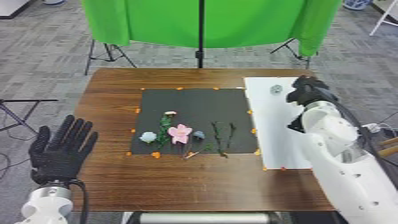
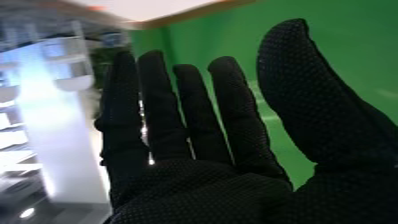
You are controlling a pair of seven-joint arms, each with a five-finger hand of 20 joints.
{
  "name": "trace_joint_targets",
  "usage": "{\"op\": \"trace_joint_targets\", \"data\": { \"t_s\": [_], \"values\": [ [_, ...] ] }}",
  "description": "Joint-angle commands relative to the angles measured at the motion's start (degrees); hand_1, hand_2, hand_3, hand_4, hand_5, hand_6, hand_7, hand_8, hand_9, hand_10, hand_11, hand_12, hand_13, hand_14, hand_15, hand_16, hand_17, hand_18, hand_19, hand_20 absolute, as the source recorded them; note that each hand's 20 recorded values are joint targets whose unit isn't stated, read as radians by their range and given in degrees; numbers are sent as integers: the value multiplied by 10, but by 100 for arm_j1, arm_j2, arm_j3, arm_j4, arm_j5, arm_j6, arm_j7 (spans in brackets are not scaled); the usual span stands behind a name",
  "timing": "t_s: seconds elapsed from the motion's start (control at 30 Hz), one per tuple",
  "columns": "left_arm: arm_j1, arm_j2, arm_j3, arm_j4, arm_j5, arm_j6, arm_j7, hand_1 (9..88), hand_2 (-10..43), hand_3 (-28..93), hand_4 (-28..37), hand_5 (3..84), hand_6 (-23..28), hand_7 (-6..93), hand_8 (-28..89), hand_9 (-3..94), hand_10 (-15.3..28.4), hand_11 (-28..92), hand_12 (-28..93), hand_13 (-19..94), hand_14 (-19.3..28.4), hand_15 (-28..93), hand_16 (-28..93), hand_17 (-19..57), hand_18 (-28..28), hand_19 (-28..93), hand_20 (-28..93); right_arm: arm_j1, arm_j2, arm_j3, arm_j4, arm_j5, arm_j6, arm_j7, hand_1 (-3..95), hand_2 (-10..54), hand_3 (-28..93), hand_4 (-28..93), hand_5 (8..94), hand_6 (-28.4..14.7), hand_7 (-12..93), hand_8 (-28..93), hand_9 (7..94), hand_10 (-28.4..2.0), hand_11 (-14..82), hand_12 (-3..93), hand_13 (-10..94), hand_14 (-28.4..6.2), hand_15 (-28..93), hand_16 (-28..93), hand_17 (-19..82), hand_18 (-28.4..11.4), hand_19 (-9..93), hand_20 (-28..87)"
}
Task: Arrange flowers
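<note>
Evidently nothing is arranged so far: a pink, broad-petalled flower (image 1: 180,131) lies on the dark square mat (image 1: 191,102), between a round white bloom (image 1: 148,137) and a small blue-grey bloom (image 1: 199,135). Small cream bloom (image 1: 170,113) just beyond; slim dark-green sprigs (image 1: 218,135) to the right, apart from the blooms. A squat, clear, rounded vessel (image 1: 276,89), probably the vase, rests near the far end of the long white board (image 1: 284,145).

Right hand (image 1: 308,90), in black fabric, just beside the vessel, fingers extended, grasping nothing. Contact: can't tell.

Step in hand, as I judge it: getting vessel and stems together. Best to close softly round the vessel's sides and keep it level; glass, if such it is, may slip against fabric. For stems, pinch one low, away from the petals, and lift straight up so neighbours don't drag along. Lower the cut end into the mouth, then let go. A top-heavy bloom could tip the vessel.

Left hand (image 1: 60,147), also black, spread flat and idle by the left edge.

Bench (image 1: 222,190): brown wood, grain visible. Orange tabs (image 1: 155,155) dot the borders of mat and board. Beyond, bright green cloth (image 1: 213,20) behind a thin black pole (image 1: 201,37); grey carpet (image 1: 53,60) underfoot.
</note>
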State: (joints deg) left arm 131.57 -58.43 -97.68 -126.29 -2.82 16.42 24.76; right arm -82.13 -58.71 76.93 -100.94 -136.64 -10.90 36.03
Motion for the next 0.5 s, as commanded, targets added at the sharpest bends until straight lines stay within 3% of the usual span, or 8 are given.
{"op": "trace_joint_targets", "data": {
  "t_s": [0.03,0.2,0.27,0.37,0.43,0.5],
  "values": [
    [17,-45,27,-3,5,3,7,241,131,742,-283,440,93,80,-91,381,137,172,97,313,128,207,-21,-54,129,310,131,426,-64,-254,749,235,-335,-76,433,-95,787,-283,488,-43,112,-108,444,-147,72,126,403,-148,234,168,217,-204,736,316],
    [-69,-42,113,33,19,3,-37,241,131,742,-283,440,93,81,-91,381,137,173,97,313,128,206,-20,-54,129,311,132,787,-210,-551,1367,-33,-314,-182,454,-95,784,-283,472,-33,115,-110,428,-130,65,117,421,-137,231,166,226,-204,738,312],
    [-78,-40,130,36,23,15,-39,241,131,742,-283,441,94,81,-91,381,137,173,97,313,128,206,-20,-54,129,310,132,828,-227,-635,1544,-191,-183,-165,475,-95,780,-283,498,-21,128,-116,467,-122,76,115,454,-122,246,171,233,-203,749,317],
    [-87,-41,132,29,-2,-22,-48,241,131,742,-283,440,93,81,-91,381,136,173,97,313,128,206,-20,-53,129,310,132,718,-173,-688,1575,-264,390,-119,543,-95,735,-282,638,-8,166,-85,618,-120,129,143,530,-106,287,185,248,-197,764,340],
    [-56,-43,115,22,-2,-14,-41,241,131,742,-283,441,93,82,-91,381,136,174,97,313,128,207,-20,-54,129,311,132,643,-136,-709,1576,-339,736,-161,606,-95,681,-282,725,-4,203,-21,751,-115,87,282,597,-85,277,307,265,-189,767,376],
    [-20,-56,91,19,-47,-7,-40,241,131,743,-283,441,93,82,-91,381,136,174,97,314,127,207,-20,-54,129,311,132,654,-134,-742,1589,-343,868,-198,637,-95,674,-283,762,2,246,-1,820,-105,98,377,649,-70,290,389,281,-183,774,397]
  ]
}}
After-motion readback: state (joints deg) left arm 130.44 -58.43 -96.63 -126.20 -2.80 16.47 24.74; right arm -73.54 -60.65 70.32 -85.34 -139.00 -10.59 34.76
